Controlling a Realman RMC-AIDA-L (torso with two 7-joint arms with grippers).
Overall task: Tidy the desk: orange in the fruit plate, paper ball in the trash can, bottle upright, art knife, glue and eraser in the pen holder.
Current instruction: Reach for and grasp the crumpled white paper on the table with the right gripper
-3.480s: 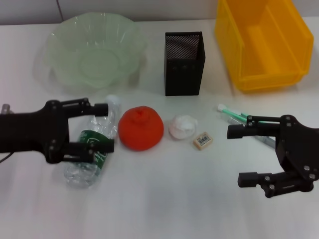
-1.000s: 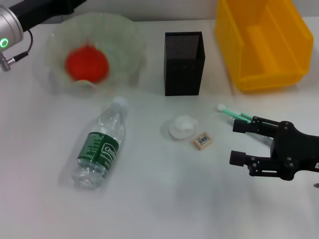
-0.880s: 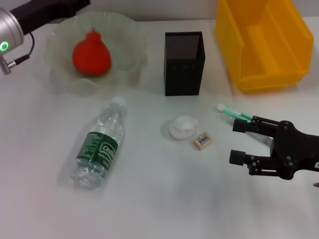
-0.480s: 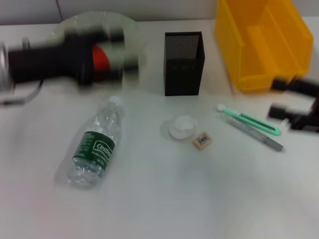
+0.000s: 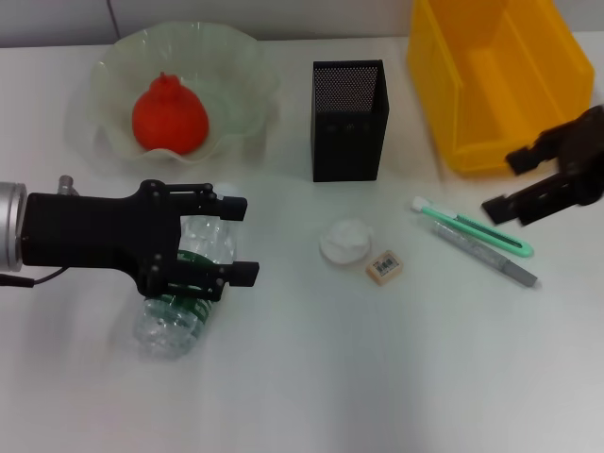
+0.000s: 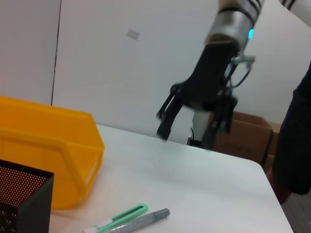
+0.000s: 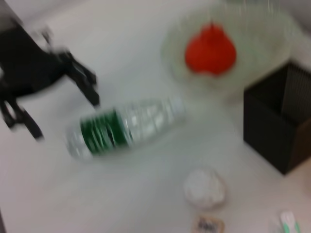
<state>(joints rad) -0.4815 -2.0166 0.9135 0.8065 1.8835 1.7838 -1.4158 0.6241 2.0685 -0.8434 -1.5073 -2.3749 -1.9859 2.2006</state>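
Left gripper (image 5: 236, 238) fingers apart over the bottle (image 5: 179, 307), which lies flat on the desk (image 5: 311, 377). Orange (image 5: 168, 113) sits in fruit plate (image 5: 250, 85). Paper ball (image 5: 344, 242), eraser (image 5: 385, 266), glue (image 5: 477, 228), art knife (image 5: 486, 257) mid-desk. Right gripper (image 5: 514, 184) fingers apart nr trash can (image 5: 495, 80).

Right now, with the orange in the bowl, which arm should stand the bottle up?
Left. Its open tool hangs directly over the lying bottle, both fingers reaching across above it. The right tool, also open, is far across the desk by the yellow bin.
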